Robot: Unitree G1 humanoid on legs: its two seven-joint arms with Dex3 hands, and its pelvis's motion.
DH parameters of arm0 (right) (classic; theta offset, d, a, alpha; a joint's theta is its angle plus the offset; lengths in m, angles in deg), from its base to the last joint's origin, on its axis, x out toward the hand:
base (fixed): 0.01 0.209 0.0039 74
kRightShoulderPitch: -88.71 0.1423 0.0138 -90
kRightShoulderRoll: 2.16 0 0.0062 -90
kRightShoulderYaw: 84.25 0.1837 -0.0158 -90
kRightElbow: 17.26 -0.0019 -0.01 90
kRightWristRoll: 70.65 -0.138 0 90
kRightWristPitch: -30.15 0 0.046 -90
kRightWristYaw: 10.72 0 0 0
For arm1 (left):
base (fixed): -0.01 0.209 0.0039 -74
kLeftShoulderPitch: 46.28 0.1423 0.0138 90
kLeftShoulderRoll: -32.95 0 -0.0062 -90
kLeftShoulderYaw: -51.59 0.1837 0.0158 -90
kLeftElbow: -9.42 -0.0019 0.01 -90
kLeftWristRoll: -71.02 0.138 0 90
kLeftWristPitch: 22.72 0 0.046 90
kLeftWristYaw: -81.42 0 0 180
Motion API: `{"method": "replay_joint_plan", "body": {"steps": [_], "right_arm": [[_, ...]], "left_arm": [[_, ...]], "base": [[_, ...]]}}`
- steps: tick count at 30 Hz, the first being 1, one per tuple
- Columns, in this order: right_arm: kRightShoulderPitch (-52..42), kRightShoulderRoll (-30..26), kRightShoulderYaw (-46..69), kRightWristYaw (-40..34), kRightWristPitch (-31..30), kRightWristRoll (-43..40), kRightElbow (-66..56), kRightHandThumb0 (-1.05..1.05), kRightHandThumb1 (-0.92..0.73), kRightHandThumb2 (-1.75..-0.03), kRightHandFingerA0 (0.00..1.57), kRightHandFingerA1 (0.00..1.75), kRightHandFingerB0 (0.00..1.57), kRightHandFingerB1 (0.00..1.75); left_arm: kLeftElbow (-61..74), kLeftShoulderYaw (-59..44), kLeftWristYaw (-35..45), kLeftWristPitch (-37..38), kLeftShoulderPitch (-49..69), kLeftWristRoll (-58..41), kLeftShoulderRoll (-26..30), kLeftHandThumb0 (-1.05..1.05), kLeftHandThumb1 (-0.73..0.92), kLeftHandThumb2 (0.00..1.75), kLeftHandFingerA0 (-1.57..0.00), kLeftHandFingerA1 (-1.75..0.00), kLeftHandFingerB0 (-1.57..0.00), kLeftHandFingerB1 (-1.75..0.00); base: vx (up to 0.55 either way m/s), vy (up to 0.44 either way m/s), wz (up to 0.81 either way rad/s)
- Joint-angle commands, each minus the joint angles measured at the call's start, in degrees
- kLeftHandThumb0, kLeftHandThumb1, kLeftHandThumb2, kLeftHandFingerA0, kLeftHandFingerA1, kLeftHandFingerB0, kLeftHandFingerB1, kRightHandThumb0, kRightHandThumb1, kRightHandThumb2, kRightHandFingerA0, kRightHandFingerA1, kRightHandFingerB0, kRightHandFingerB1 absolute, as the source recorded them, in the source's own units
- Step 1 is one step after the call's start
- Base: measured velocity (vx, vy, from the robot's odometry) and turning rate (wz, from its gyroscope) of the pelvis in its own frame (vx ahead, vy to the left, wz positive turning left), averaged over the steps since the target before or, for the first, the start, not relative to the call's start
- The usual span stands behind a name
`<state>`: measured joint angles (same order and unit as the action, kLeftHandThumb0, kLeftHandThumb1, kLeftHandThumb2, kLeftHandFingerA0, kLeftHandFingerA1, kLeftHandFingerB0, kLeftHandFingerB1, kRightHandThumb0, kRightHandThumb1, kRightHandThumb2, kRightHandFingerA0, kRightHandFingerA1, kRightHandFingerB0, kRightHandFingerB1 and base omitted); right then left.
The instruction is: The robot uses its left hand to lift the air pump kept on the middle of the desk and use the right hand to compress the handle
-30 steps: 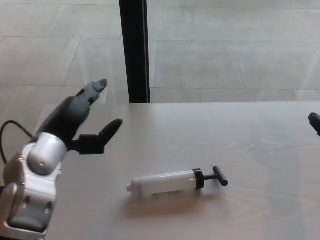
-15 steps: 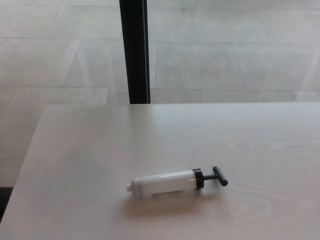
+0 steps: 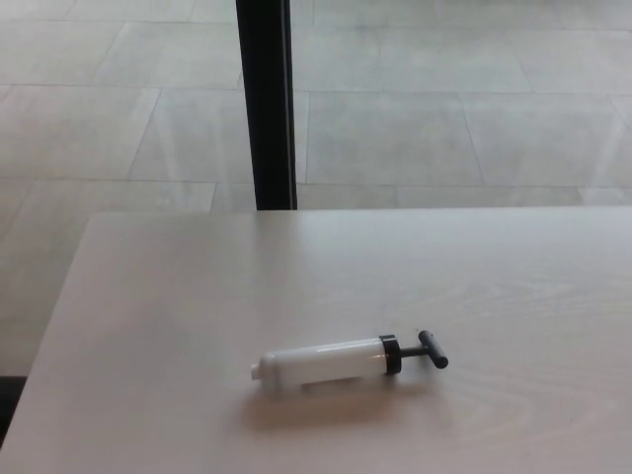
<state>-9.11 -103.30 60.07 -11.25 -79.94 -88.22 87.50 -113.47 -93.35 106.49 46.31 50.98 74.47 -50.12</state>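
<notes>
While neither robot hand shows, the white air pump [image 3: 326,362] lies flat on the pale desk [image 3: 178,296], black handle [image 3: 433,349] pointing right

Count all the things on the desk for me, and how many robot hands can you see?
Air pump, white with a black handle, lying on its side on the desk: 1
Robot hands in view: 0
Total: 1
</notes>
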Motion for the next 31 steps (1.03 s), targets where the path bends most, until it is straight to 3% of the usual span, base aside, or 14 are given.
{"method": "replay_joint_plan", "body": {"steps": [1,3,4,5,7,8,10,13,14,17,23,24,29,31], "right_arm": [[-3.17,-4.54,13.96,-1.17,16.26,-6.86,25.05,-0.76,-0.74,-1.11,0.56,0.87,0.34,0.54],[-2.14,-2.53,14.38,-1.32,17.55,-7.88,26.82,-0.77,-0.92,-0.71,0.44,0.78,0.32,0.40],[-2.05,-1.44,14.39,-1.30,17.18,-8.20,26.64,-0.77,-0.92,-0.75,0.44,0.80,0.30,0.41],[-2.18,-0.87,14.15,-1.10,17.54,-8.05,26.74,-0.76,-0.77,-1.13,0.43,0.76,0.23,0.51],[-1.70,0.68,13.78,-0.65,18.76,-8.05,28.66,-0.82,-0.92,-0.73,0.42,0.91,0.32,0.42],[-1.87,1.65,12.76,-0.78,19.91,-7.04,29.23,-0.78,-0.77,-1.15,0.48,0.81,0.25,0.52],[-1.80,3.15,10.59,0.68,20.86,-5.77,30.63,-0.80,-0.92,-0.74,0.45,0.91,0.33,0.40],[-2.59,4.06,8.07,2.30,22.42,-4.34,30.70,-0.82,-0.79,-1.14,0.45,0.77,0.25,0.50],[-2.26,4.41,7.30,2.03,22.78,-3.90,30.40,-0.78,-0.92,-0.70,0.49,0.73,0.34,0.39],[-3.13,6.35,1.20,2.57,24.89,0.71,29.05,-0.77,-0.74,-1.10,0.48,0.71,0.31,0.50],[-6.01,7.62,-7.64,6.45,30.12,4.98,29.94,-0.73,-0.92,-0.70,0.45,0.77,0.34,0.37],[-6.40,7.94,-8.63,5.47,30.63,5.45,29.59,-0.71,-0.74,-1.10,0.47,0.73,0.30,0.51],[-5.82,7.03,-10.09,5.02,31.40,4.39,32.13,-0.69,-0.92,-0.70,0.47,0.73,0.33,0.36],[-6.13,6.62,-10.72,5.35,31.96,3.98,32.89,-0.67,-0.92,-0.70,0.46,0.74,0.30,0.34]], "left_arm": [[-30.45,-21.84,-10.35,15.27,2.89,-22.49,7.94,-0.73,0.62,0.98,-0.28,-0.61,-0.17,-0.50],[-30.69,-18.42,-9.87,15.51,3.46,-18.81,6.85,-0.74,0.65,1.00,-0.24,-0.60,-0.13,-0.49],[-30.72,-18.09,-9.83,14.89,3.53,-18.46,6.39,-0.70,0.83,0.65,-0.26,-0.54,-0.20,-0.38],[-30.93,-17.69,-9.92,15.01,3.54,-18.09,6.04,-0.71,0.64,0.95,-0.24,-0.58,-0.17,-0.49],[-31.60,-15.22,-9.05,16.42,3.99,-16.08,3.70,-0.71,0.64,0.95,-0.25,-0.60,-0.19,-0.50],[-31.85,-12.82,-9.34,17.03,4.36,-13.78,3.39,-0.70,0.83,0.65,-0.33,-0.54,-0.26,-0.39],[-32.57,-8.47,-9.36,19.22,4.93,-10.14,2.61,-0.66,0.81,0.64,-0.41,-0.49,-0.32,-0.39],[-33.51,-7.43,-9.33,19.84,4.90,-10.43,2.79,-0.66,0.79,0.63,-0.44,-0.50,-0.33,-0.40],[-33.62,-7.20,-9.38,19.89,4.26,-10.72,2.82,-0.67,0.78,0.63,-0.46,-0.50,-0.32,-0.39],[-34.58,-6.49,-10.07,20.93,3.11,-11.44,2.73,-0.64,0.75,0.63,-0.52,-0.54,-0.37,-0.41],[-35.29,-4.41,-10.55,22.10,3.41,-11.46,3.64,-0.66,0.74,0.62,-0.57,-0.54,-0.43,-0.42],[-35.66,-3.95,-9.35,22.53,3.52,-11.51,4.01,-0.68,0.74,0.62,-0.54,-0.53,-0.41,-0.42],[-36.87,-2.30,-9.72,22.83,3.48,-11.61,4.67,-0.69,0.58,0.96,-0.50,-0.61,-0.35,-0.53],[-36.62,-2.41,-8.85,23.07,3.96,-12.66,4.67,-0.67,0.74,0.62,-0.57,-0.54,-0.41,-0.42]], "base": [[0.00,0.000,0.00],[0.00,0.000,0.00],[0.00,0.000,0.00],[0.00,0.000,0.00],[0.00,0.000,0.00],[0.00,0.000,0.00],[0.00,0.000,0.00],[0.00,0.000,0.00],[0.00,0.000,0.00],[0.00,0.000,0.00],[0.00,0.000,0.00],[0.00,0.000,0.00],[0.00,0.000,0.00],[0.00,0.000,0.00]]}}
